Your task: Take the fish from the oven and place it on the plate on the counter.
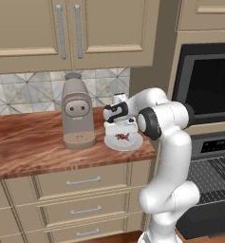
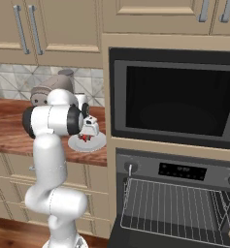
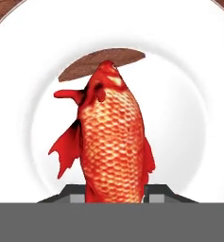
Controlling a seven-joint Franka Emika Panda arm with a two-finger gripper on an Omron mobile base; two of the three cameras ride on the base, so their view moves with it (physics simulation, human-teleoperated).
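Red-orange fish [image 3: 114, 142], light and stiff by its look, clamped around the middle by gripper [image 3: 116, 191]; poised over plate [image 3: 19, 94]; best held mid-body.

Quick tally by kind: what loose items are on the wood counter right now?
Small red-orange fish, on the plate, between the gripper tips: 1
Round white plate: 1
Beige-grey coffee machine: 1
Total: 3
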